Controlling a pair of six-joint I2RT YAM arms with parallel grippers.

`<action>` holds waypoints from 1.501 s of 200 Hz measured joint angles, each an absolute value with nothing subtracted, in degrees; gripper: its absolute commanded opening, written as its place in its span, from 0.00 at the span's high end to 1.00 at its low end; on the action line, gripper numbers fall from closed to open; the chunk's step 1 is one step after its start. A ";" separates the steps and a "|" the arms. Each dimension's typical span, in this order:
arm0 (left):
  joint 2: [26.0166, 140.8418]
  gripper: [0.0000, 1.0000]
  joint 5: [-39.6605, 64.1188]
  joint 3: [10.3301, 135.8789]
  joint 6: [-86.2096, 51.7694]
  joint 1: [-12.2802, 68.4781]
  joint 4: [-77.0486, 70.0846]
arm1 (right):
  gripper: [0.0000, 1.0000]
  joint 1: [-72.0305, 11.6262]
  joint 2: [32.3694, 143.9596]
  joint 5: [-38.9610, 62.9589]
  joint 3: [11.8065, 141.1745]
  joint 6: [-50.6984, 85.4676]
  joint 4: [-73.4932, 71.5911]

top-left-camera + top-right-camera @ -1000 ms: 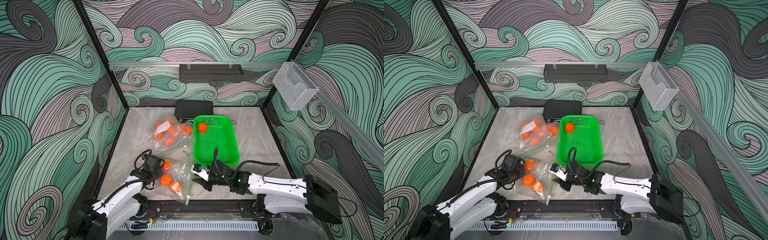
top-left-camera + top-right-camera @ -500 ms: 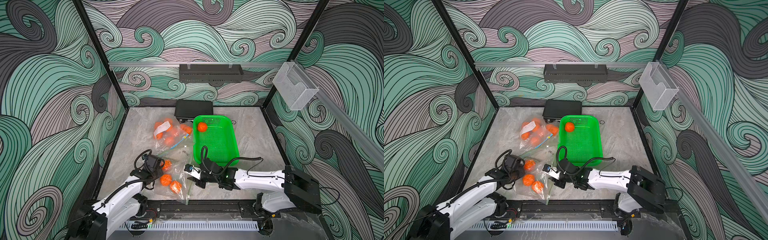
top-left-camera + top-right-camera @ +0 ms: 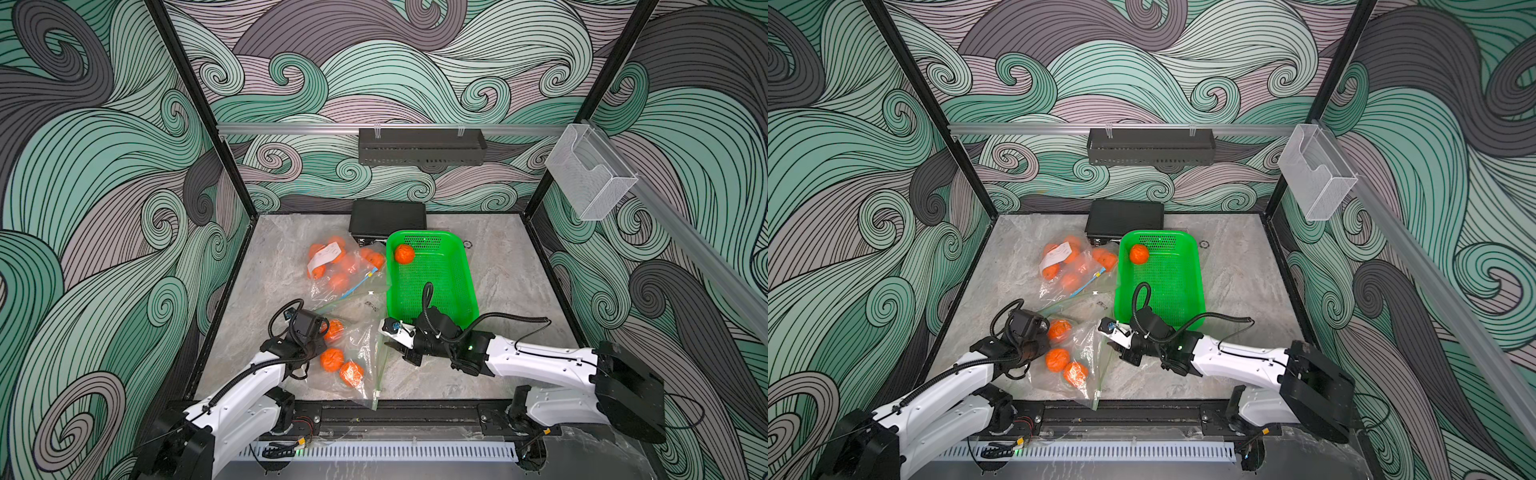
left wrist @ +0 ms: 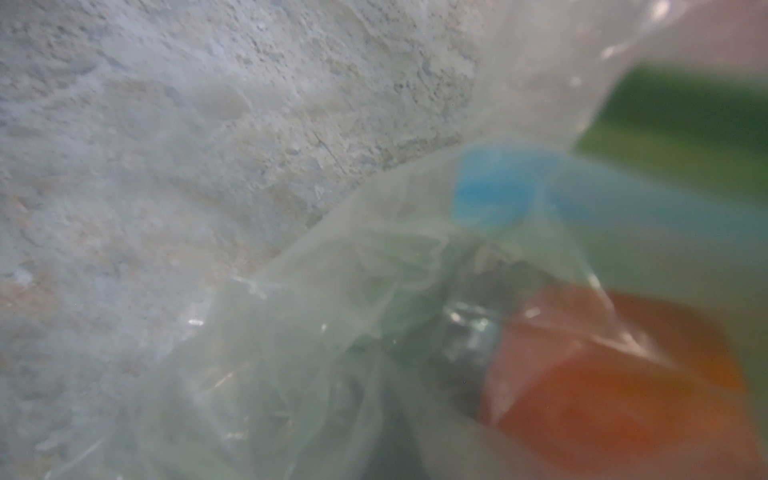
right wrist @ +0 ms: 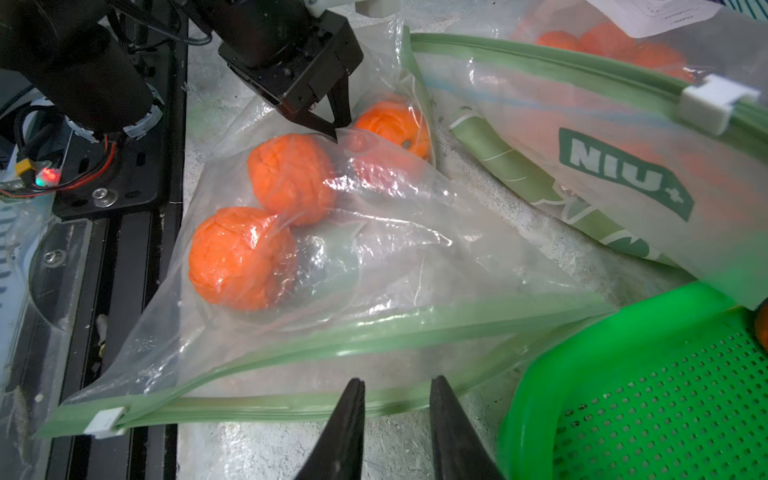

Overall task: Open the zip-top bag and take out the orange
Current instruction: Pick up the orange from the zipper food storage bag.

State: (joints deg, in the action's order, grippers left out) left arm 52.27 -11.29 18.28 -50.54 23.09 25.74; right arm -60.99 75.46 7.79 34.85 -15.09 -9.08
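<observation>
White left arm (image 3: pixel 249 384) stretches low, tool (image 5: pixel 338 129) pinching bag (image 5: pixel 395 249).

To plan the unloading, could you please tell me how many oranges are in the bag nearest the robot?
3 in the near bag: one orange beside the left tool, two oranges side by side nearer the front. The clear plastic seems to hide none.

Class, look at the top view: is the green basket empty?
No, one orange lies in the green basket, near its far end.
</observation>
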 measured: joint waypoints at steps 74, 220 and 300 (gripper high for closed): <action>52.36 1.00 -11.25 18.28 -50.52 23.09 25.69 | 0.68 -62.52 87.61 12.80 40.01 -16.05 -9.91; 53.15 1.00 -11.05 18.33 -50.39 23.09 25.30 | 0.17 -69.87 103.35 23.09 46.83 -18.24 -20.67; 55.51 1.00 -8.43 17.89 -55.22 22.96 20.84 | 0.26 -72.20 109.56 25.23 49.69 -14.74 -26.98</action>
State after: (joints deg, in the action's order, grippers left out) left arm 55.51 -8.43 17.89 -55.22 22.96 20.84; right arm -72.20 109.56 25.23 49.69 -14.74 -26.98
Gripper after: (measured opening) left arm 0.047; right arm 0.785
